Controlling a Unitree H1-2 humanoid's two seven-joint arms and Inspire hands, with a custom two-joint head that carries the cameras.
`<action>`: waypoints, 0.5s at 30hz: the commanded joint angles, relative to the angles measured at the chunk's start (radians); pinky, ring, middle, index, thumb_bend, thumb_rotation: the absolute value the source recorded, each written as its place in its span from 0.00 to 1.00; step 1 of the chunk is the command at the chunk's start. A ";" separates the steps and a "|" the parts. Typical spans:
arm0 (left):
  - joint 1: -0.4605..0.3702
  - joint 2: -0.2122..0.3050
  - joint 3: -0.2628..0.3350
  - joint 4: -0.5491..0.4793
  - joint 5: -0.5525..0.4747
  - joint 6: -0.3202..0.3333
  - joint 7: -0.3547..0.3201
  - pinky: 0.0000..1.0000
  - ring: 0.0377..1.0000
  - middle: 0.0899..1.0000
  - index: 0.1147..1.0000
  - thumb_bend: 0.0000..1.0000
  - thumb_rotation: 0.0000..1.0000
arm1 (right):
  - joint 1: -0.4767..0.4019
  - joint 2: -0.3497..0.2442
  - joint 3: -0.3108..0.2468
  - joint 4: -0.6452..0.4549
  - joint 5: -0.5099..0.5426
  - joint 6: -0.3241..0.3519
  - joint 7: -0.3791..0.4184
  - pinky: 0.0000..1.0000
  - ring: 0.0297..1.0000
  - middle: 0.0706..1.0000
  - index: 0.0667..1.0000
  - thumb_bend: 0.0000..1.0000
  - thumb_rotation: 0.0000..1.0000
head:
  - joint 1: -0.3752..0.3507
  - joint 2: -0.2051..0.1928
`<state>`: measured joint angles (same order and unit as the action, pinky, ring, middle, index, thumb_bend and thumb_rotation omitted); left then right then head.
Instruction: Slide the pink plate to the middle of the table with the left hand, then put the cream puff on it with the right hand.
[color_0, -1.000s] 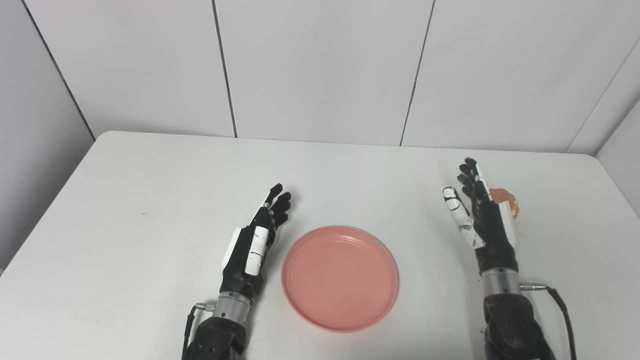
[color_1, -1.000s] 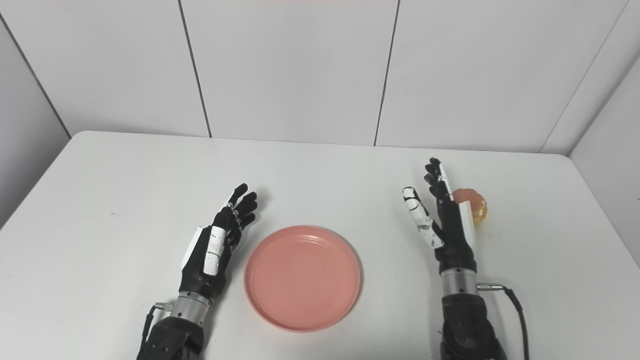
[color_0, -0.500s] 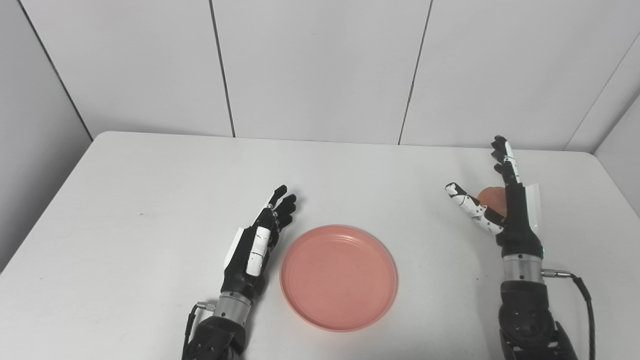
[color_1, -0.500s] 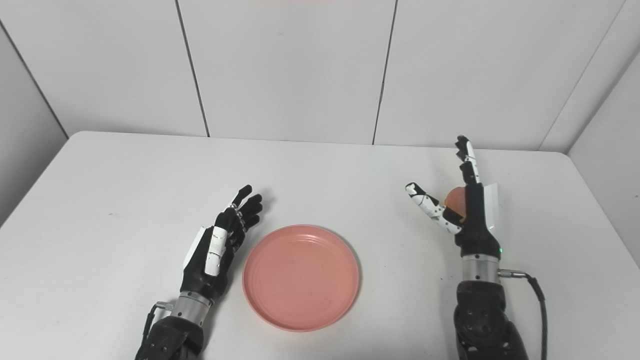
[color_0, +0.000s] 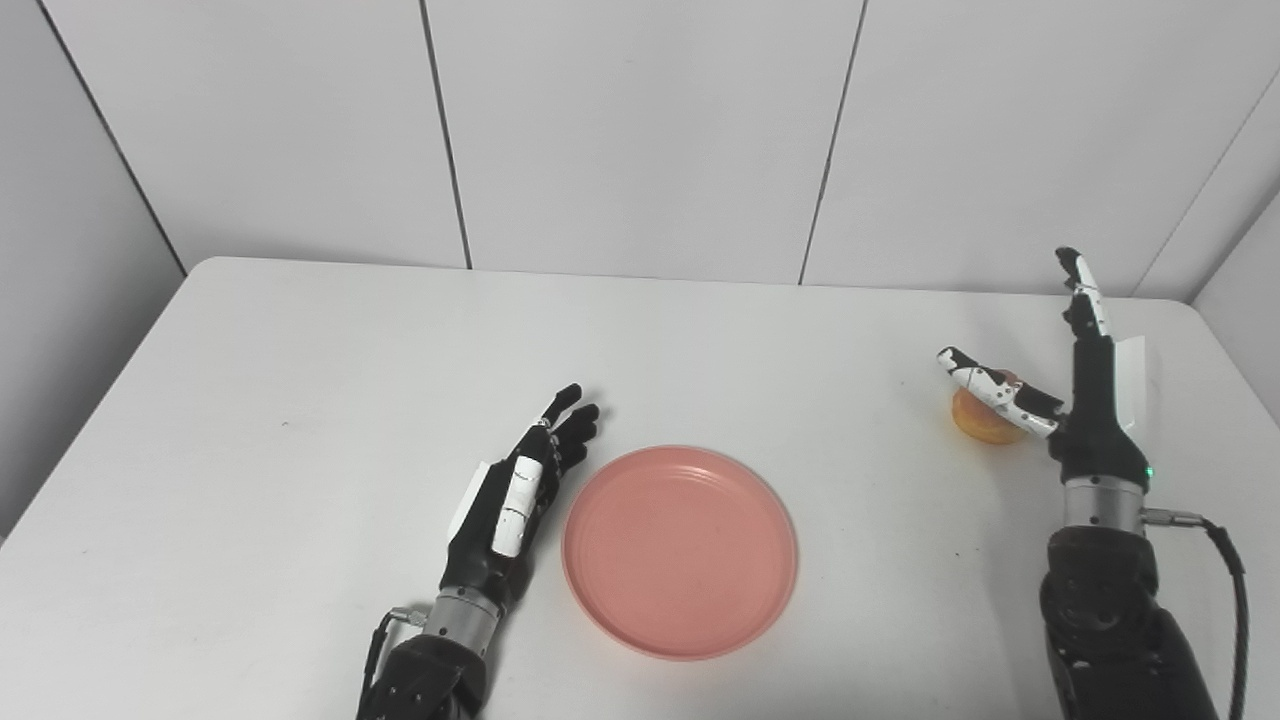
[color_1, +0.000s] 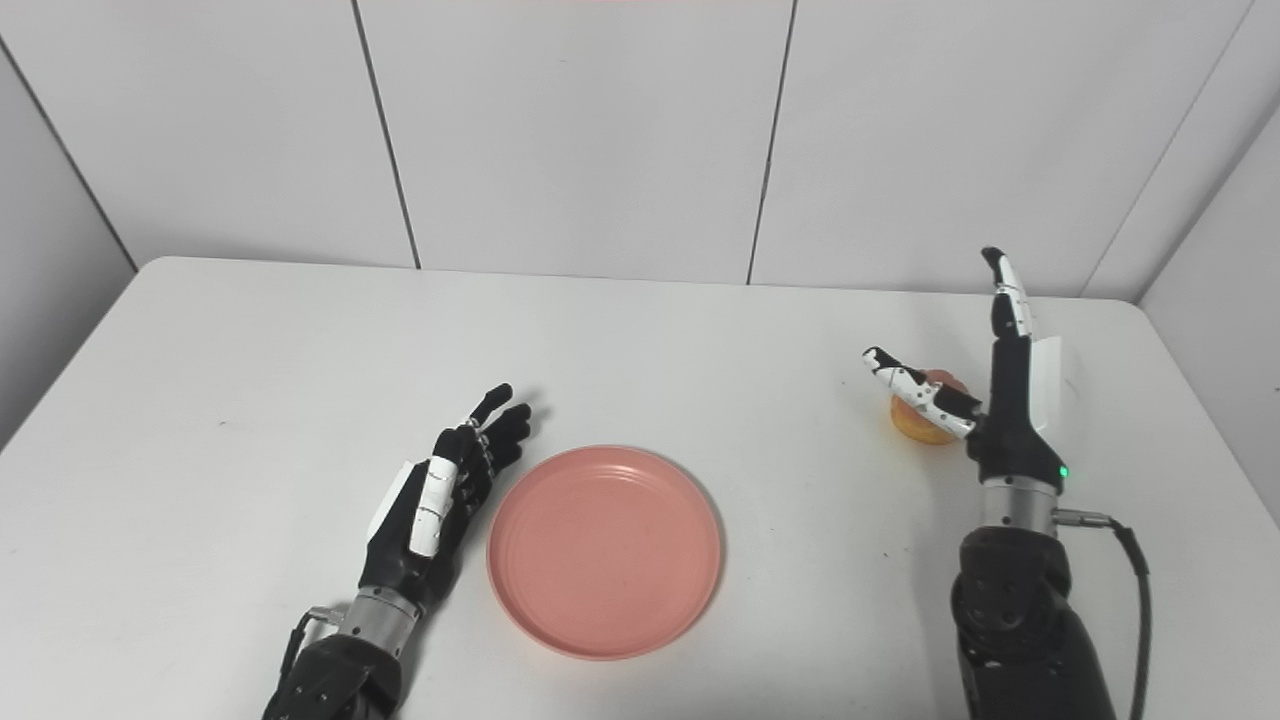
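So, quick rundown of how things sit, starting from the pastry:

Cream puff: the cream puff (color_0: 982, 419) sits on the table (color_0: 300, 380) at its right side, well apart from the plate. It's small, round and orange-golden, with no real long axis, so approach angle shouldn't matter much.

Puff vs fingers: it lies just left of the right hand (color_0: 1078, 400), tucked in the open V between the thumb (color_0: 990, 385) and the upright fingers (color_0: 1085, 300). The thumb crosses in front of it in both views, so I can't tell for sure whether it touches; looks like not yet.

Right hand state: spread wide, thumb out to the left, fingers pointing up, holding nothing. I'd guess the next thing is closing around the puff, which is easily squashed if it's real pastry.

Nearer hand: the right one by far. The left is on the other side of the plate.

Pink plate: the pink plate (color_0: 680, 552) lies flat, roughly mid-table toward the near edge, and empty. The slide part looks done to me.

Left hand: the left hand (color_0: 515, 495) rests just beside the plate's left rim, fingers loosely extended and apart, gripping nothing.

Direction of carry: from the puff, the plate is left and nearer to the robot.
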<state>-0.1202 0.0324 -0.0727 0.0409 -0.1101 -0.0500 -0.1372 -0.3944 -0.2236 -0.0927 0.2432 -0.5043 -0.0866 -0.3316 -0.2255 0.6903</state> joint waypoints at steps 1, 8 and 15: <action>0.020 0.010 0.003 0.007 0.002 -0.012 -0.011 0.94 0.91 0.88 0.88 0.75 1.00 | -0.043 -0.029 0.001 -0.015 -0.013 0.030 -0.001 0.79 0.89 0.91 0.90 0.68 0.26 | 0.001 0.001; 0.021 0.013 0.001 0.005 0.005 -0.010 -0.010 0.93 0.91 0.88 0.88 0.75 1.00 | -0.049 -0.038 0.009 0.023 0.009 0.069 0.012 0.77 0.85 0.90 0.89 0.67 0.15 | 0.001 0.003; 0.022 0.013 0.002 0.005 0.002 -0.010 -0.012 0.93 0.90 0.88 0.88 0.76 0.99 | -0.054 -0.051 0.036 0.038 0.000 0.145 0.056 0.79 0.87 0.88 0.89 0.66 0.18 | 0.002 0.005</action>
<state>-0.1199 0.0351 -0.0741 0.0408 -0.1105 -0.0501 -0.1388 -0.4058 -0.2441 -0.0577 0.3018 -0.4995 0.0391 -0.2757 -0.2240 0.6949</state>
